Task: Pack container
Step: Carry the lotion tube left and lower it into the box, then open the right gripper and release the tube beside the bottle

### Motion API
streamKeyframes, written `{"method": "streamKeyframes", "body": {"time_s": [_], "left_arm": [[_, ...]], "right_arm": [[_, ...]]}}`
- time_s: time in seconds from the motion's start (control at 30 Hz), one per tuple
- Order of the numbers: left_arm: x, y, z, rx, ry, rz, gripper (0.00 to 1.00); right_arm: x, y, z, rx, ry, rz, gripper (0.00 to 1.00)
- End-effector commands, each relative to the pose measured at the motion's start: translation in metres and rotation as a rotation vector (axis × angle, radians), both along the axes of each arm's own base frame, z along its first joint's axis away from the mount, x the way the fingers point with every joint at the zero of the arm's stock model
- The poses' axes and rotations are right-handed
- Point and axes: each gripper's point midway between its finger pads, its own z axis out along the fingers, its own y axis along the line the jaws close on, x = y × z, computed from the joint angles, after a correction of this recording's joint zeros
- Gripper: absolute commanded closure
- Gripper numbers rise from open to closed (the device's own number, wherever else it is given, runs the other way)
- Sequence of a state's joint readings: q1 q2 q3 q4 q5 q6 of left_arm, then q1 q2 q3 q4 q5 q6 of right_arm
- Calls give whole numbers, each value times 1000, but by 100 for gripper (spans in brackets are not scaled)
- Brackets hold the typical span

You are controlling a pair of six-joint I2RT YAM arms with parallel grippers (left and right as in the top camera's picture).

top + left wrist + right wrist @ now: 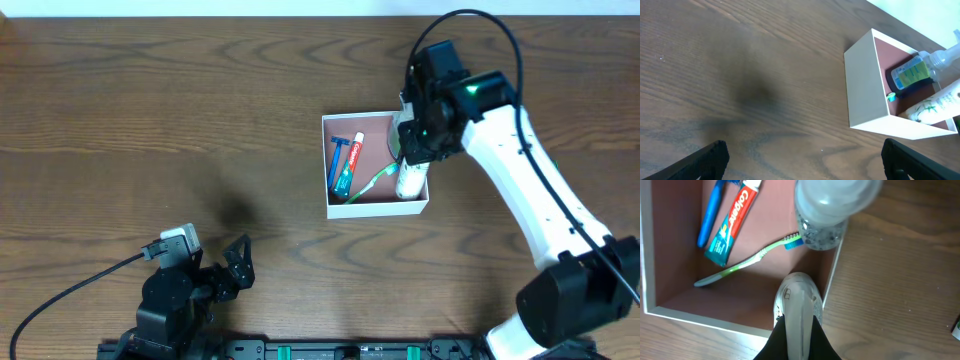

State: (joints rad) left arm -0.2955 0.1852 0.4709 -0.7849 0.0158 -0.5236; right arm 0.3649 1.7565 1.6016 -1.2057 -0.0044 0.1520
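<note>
Dark brown wood-grain table (150, 120), seen from overhead and from both wrists.

Right of centre on it: a square, shallow cardboard-like container (375, 209) with white outer walls and a pinkish-brown inside. Standing flat, open side up.

Lying on its floor, side by side near the wall at the left of the overhead view: blue-handled razor (336, 160) and red-and-teal toothpaste tube (351, 165).

Crossing the floor on a slant: green plastic toothbrush (372, 184). Bristle end just beside the base of a clear plastic bottle (832, 210) set against the opposite wall.

At the front corner on the bottle's side: white squeeze tube (932, 106) with a green leaf print. Tilted, leaning across the rim in the left wrist view. Contact of its lower end with the floor: not discernible.

Above that corner, on the white arm (520, 170) reaching in from the right: right gripper (796, 330). Jaws pressed close together, pinching the upper end of the white squeeze tube, to judge from the right wrist view.

At the front left of the table, well apart from the container: left gripper (804, 145). Raised over bare wood, holding nothing. Jaws spread wide, one black fingertip (712, 155) at each lower corner of the left wrist view, aimed at bare wood, the container off to the right.
</note>
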Motion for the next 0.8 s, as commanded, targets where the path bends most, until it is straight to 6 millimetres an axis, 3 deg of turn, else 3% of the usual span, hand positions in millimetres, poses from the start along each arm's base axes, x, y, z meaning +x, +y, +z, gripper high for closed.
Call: {"method": "streamKeyframes", "body": {"time_s": [0.0,0.47,0.77], "left_arm": [[0,2,3,2,-10,7,2],[0,2,3,2,-10,7,2],[0,2,3,2,-10,7,2]], "right_arm": [[-3,9,-5,-15,9,22,97],[-4,12,-6,-45,-5,38,95],[0,1,-5,-100,-24,-17,96]]}}
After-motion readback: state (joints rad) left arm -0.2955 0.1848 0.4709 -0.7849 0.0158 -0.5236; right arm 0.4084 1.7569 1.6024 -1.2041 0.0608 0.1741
